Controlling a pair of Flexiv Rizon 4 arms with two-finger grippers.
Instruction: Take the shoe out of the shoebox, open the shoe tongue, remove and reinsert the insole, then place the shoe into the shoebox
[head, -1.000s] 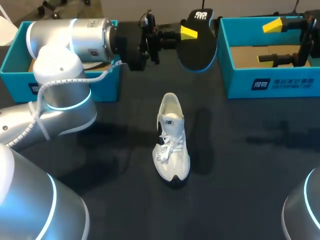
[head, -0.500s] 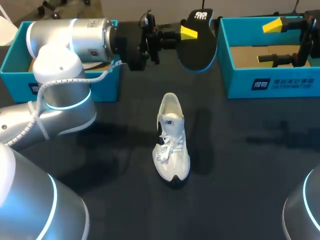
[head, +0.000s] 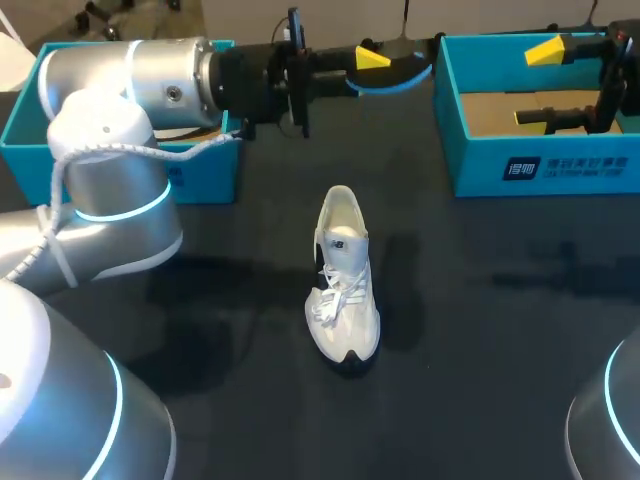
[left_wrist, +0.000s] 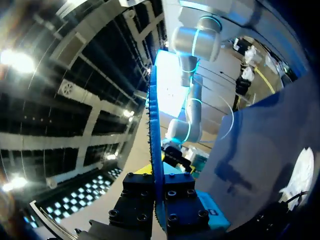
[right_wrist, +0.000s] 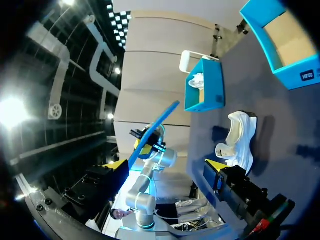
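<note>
A white shoe (head: 345, 275) stands on the dark table's middle, toe toward me, its opening facing the back. My left gripper (head: 372, 60) is at the back centre, shut on the black insole with a blue rim (head: 398, 74), which shows edge-on in the head view. In the left wrist view the insole (left_wrist: 153, 140) rises as a thin blue strip out of the closed left gripper (left_wrist: 157, 200), and the shoe (left_wrist: 300, 175) lies off to one side. My right gripper (head: 540, 85) hangs open over the right teal shoebox (head: 540, 165), holding nothing. From the right gripper (right_wrist: 165, 170), the shoe (right_wrist: 240, 135) and insole (right_wrist: 152, 127) are far ahead.
A second teal box (head: 30, 135) sits at the back left behind my left arm, with a white shoe inside it (right_wrist: 197, 80). The right shoebox (right_wrist: 300, 75) has a brown cardboard floor.
My left wrist has turned, so the insole went from showing its flat black face to showing its edge. The shoe and the right arm have not moved.
</note>
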